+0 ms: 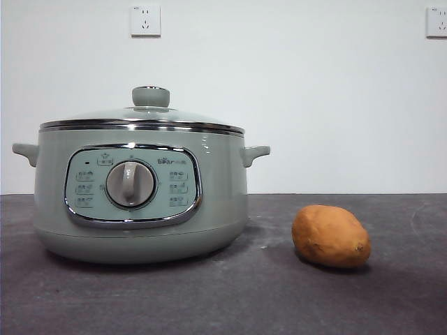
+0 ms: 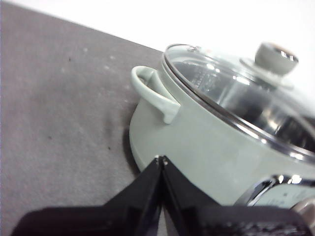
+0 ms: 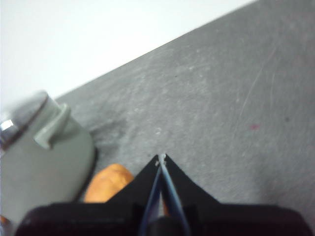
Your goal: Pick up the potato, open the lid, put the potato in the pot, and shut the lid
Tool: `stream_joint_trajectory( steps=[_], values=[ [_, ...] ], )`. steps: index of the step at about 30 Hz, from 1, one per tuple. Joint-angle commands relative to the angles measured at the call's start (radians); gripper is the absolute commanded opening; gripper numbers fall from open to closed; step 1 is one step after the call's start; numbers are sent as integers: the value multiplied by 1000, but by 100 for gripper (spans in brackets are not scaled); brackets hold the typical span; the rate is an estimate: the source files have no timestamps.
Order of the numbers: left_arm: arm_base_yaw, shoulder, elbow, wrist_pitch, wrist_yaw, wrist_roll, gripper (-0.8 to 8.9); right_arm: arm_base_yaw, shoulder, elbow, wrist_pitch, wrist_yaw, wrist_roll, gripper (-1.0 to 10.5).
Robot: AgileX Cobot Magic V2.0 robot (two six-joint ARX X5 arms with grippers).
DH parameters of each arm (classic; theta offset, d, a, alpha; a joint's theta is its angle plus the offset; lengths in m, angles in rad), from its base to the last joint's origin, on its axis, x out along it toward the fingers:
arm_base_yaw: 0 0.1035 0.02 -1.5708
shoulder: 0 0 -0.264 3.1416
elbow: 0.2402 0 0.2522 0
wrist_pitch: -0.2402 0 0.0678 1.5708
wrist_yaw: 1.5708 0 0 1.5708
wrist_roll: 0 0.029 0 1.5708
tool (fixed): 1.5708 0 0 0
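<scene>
- We see the pot standing on the dark table, its control panel and dial facing the front camera.
- The lid sits closed on the pot's rim, knob on top.
- The potato lies on the table beside the pot, apart from it, on the side of the pot's handle that shows at the right of the front view.
- Our left gripper has its jaws pressed together on nothing; it hovers near the pot's wall, below a side handle.
- Our right gripper is likewise closed and empty, above the table with the potato just beside it.
- Two wall sockets show on the white wall behind.
</scene>
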State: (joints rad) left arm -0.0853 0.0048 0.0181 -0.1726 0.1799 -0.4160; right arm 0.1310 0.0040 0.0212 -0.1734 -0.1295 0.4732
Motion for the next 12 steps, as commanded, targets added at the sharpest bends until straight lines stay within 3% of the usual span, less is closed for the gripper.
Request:
stream_joint_trajectory(
  steps=[1, 12],
  values=[
    [2, -3, -15, 4, 5, -72, -3, 2, -3, -15, 5, 6, 102, 1],
    [2, -3, 0, 13, 12, -70, -7, 2, 8, 10, -23, -2, 101, -10]
  ],
)
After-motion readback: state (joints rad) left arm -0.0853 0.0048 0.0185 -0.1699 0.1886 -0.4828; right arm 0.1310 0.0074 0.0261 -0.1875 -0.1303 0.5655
